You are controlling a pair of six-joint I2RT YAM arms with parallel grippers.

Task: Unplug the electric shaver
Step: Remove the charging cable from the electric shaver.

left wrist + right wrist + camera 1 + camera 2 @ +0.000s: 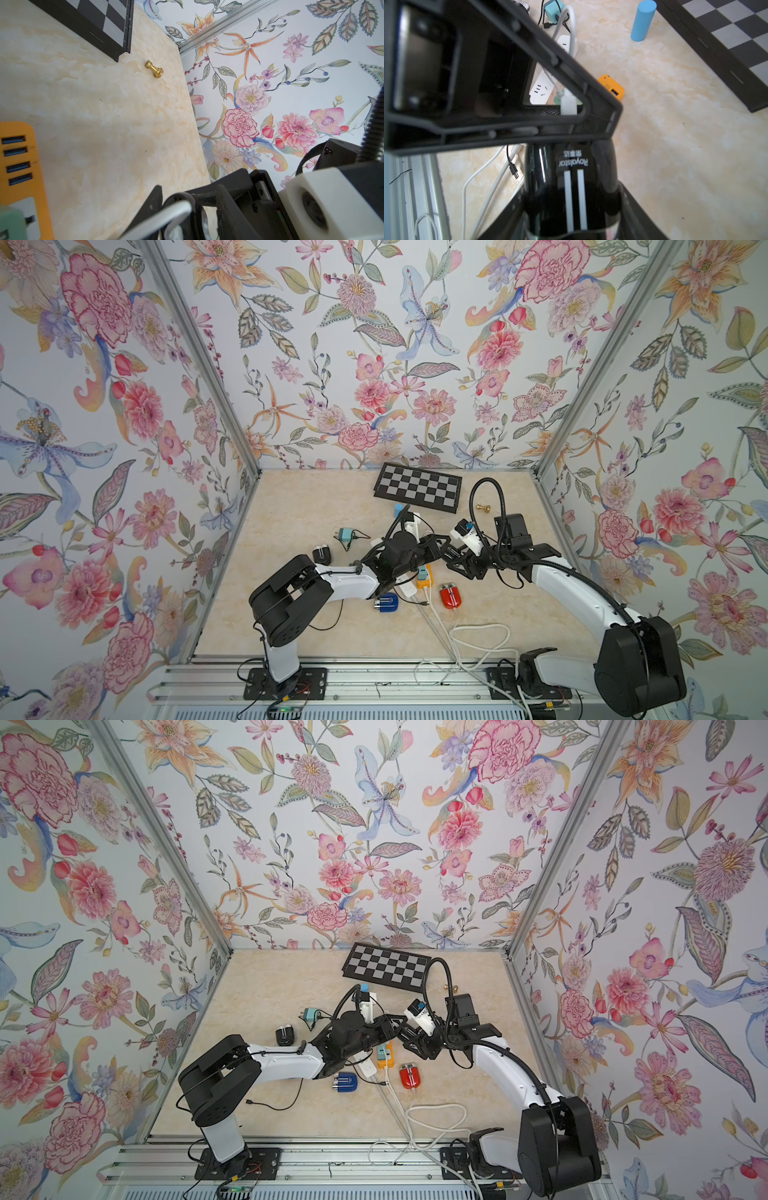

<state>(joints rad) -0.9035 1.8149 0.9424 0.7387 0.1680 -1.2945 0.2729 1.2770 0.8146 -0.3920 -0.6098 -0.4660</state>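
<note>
The electric shaver [571, 187] is glossy black with two white stripes, and my right gripper [571, 220] is shut on its body, holding it above the table. A white plug [568, 105] with a white cable [166, 216] sits at the shaver's far end. My left gripper [187, 212] straddles that cable. Its fingers [228, 207] are partly drawn in, and a gap shows beside the cable. In both top views the left gripper [436, 545] and right gripper [451, 556] meet tip to tip over the middle of the table, hiding the shaver.
Below the grippers lie an orange USB hub [424, 577] and a white power strip [409, 589]. A blue shaver [387, 602], a red shaver [451, 596], another black shaver [322, 553], a teal charger [345, 535], a blue cylinder [399, 509], a chessboard [417, 487] and a gold chess piece [483, 509] surround them. White cables [478, 635] loop at the front.
</note>
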